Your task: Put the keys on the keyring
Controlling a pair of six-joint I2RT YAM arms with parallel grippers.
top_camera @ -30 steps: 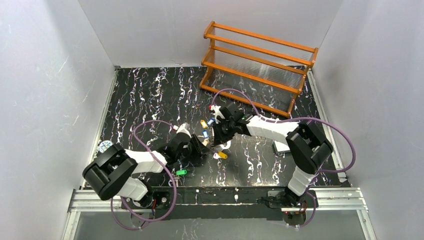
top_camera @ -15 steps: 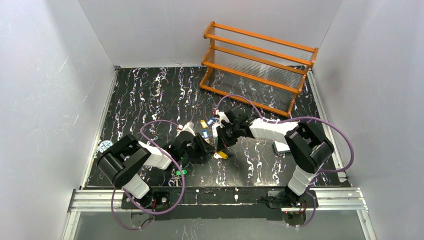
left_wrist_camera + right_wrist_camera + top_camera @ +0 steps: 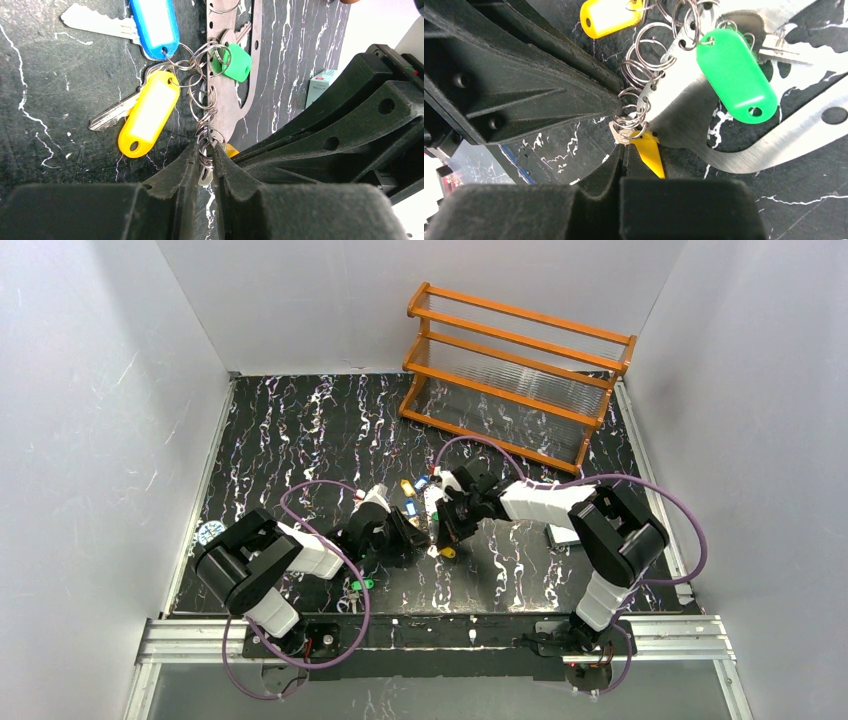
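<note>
Flat on table (image 3: 300, 440), mid-front, betw. both arms: keyring (image 3: 229, 112). Chain of small rings (image 3: 202, 95) along its edge. Hung off those: yellow-tag key (image 3: 147, 112), blue-tag key (image 3: 155, 22), green-tag key (image 3: 234, 62). L gripper (image 3: 205, 160) narrow, nipped on lowest rings. R gripper (image 3: 621, 167) closed tight, tips at same ring cluster, beside yellow tag end (image 3: 649, 152); can't tell if anything pinched. At back, well apart: wooden rack (image 3: 520, 370).

left hand (image 3: 414, 538) and right hand (image 3: 437, 532) tip to tip — over keys (image 3: 408, 508) | green key (image 3: 361, 584) — apart, nearer the bases
</note>
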